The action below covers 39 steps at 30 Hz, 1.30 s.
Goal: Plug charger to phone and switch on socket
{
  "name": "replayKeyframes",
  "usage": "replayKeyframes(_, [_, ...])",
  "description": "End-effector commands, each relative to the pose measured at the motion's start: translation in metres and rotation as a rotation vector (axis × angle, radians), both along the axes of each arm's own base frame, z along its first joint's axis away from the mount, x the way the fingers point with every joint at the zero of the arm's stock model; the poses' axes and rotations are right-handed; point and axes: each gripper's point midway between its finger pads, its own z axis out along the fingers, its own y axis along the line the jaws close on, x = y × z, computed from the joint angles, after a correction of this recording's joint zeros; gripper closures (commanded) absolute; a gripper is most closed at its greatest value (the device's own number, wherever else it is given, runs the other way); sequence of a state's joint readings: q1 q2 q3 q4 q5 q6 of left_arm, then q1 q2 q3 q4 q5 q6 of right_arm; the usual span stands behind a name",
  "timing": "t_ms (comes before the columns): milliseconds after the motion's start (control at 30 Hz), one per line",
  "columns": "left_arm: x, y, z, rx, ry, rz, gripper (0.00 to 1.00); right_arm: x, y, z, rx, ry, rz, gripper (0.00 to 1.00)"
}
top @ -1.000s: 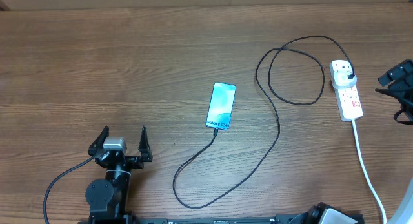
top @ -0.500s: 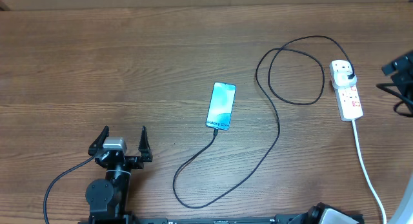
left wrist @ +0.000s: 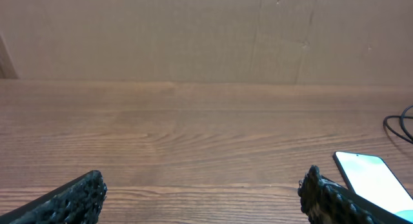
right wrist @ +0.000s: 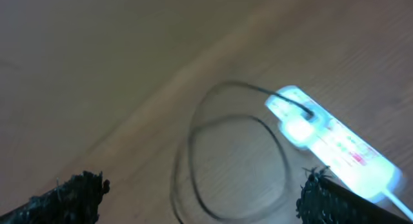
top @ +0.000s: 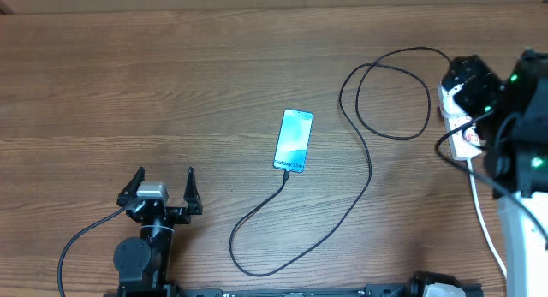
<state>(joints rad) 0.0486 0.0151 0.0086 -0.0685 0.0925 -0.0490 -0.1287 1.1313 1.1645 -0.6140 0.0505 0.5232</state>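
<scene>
The phone (top: pixel 293 140) lies screen up mid-table, glowing light blue; it also shows at the right edge of the left wrist view (left wrist: pixel 374 180). The charger (top: pixel 364 181), a thin black cable, meets the phone's near short edge, loops over the table and runs to the socket (top: pixel 467 141), a white strip at the right. My right gripper (top: pixel 462 79) hovers over the socket's far end and hides the plug there. In the blurred right wrist view it is open (right wrist: pixel 200 195), with the socket (right wrist: pixel 335 140) and the cable loop (right wrist: pixel 193 159) below. My left gripper (top: pixel 163 187) is open and empty, near the front left.
The socket's white cord (top: pixel 485 224) runs to the front right edge. A brown cardboard wall (left wrist: pixel 193 30) stands behind the table's far edge. The right arm's white and black body (top: pixel 522 160) hangs over the table's right side.
My right arm has swung in from the right edge and now covers the socket's far end. The left arm, phone and cable have not moved.
</scene>
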Motion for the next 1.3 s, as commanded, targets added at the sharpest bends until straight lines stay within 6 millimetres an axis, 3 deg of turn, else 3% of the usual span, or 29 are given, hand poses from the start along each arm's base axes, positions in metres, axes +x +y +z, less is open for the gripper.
replayKeyframes(0, [0.000,0.003,0.000,0.008,-0.005,0.009,0.00,-0.006,0.015,0.000,-0.011,-0.087,0.039,0.00])
replayKeyframes(233, [0.000,0.003,0.000,0.008,-0.005,0.009,0.01,-0.013,0.045,-0.001,-0.025,-0.359,0.120,0.00])
replayKeyframes(467, [0.000,0.003,0.000,0.008,-0.005,0.009,0.00,-0.042,0.057,-0.021,-0.117,-0.514,0.182,0.00])
replayKeyframes(1133, [0.000,0.003,0.000,0.008,-0.005,0.009,0.01,-0.098,0.052,-0.101,-0.244,-0.579,0.181,0.00])
replayKeyframes(1267, [0.000,0.003,0.000,0.008,-0.005,0.009,0.00,-0.104,0.055,-0.115,-0.319,-0.517,0.223,0.00])
